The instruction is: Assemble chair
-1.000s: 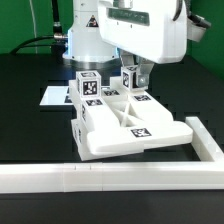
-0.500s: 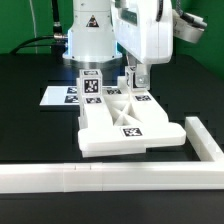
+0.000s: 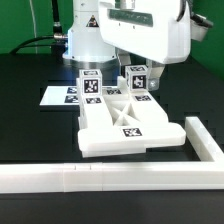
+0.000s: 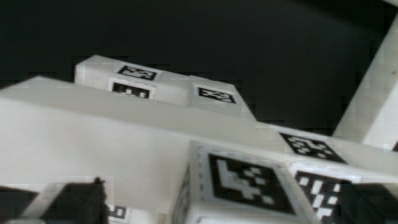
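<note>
The chair (image 3: 125, 122) sits half-built near the middle of the black bench, its front edge just short of the long white rail (image 3: 110, 178) that runs along the bench's near edge and turns up at the exterior view's right. Two tagged posts stand at its back, one on the exterior view's left (image 3: 90, 86) and one under the arm (image 3: 138, 80); the marker board (image 3: 58, 96) lies flat behind them. The gripper (image 3: 137, 72) hangs just over the second post with its jaws spread wide and the post standing loose between them, so the post looks released. The risk, as I judge it, is that this post is not fully seated: lifting away could brush a finger (image 4: 68, 200) against it and tilt or pull it loose. A crooked retreat might also nudge the whole chair out of place
</note>
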`<state>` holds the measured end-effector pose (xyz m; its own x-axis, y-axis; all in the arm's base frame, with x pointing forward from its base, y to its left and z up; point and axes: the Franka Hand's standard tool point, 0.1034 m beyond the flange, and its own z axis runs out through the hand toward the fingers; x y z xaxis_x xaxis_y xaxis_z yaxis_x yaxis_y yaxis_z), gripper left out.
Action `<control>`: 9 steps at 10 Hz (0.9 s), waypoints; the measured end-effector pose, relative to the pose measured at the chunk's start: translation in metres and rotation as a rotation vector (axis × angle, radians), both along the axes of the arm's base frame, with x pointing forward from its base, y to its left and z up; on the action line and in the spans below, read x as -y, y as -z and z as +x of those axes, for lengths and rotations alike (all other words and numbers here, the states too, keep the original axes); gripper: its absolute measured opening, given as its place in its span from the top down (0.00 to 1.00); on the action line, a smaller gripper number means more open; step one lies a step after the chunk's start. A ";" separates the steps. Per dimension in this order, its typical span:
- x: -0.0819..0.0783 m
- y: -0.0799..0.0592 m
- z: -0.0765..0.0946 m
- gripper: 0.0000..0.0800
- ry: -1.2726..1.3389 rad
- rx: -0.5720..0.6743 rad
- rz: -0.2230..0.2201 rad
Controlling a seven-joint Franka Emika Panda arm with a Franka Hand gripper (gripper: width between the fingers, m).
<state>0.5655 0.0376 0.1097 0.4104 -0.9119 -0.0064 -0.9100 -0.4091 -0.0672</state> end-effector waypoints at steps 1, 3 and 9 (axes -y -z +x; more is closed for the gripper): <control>0.000 0.000 0.000 0.19 -0.104 0.004 -0.006; 0.000 0.000 -0.001 0.19 -0.290 -0.001 -0.023; 0.000 0.000 -0.001 0.19 -0.771 0.004 -0.069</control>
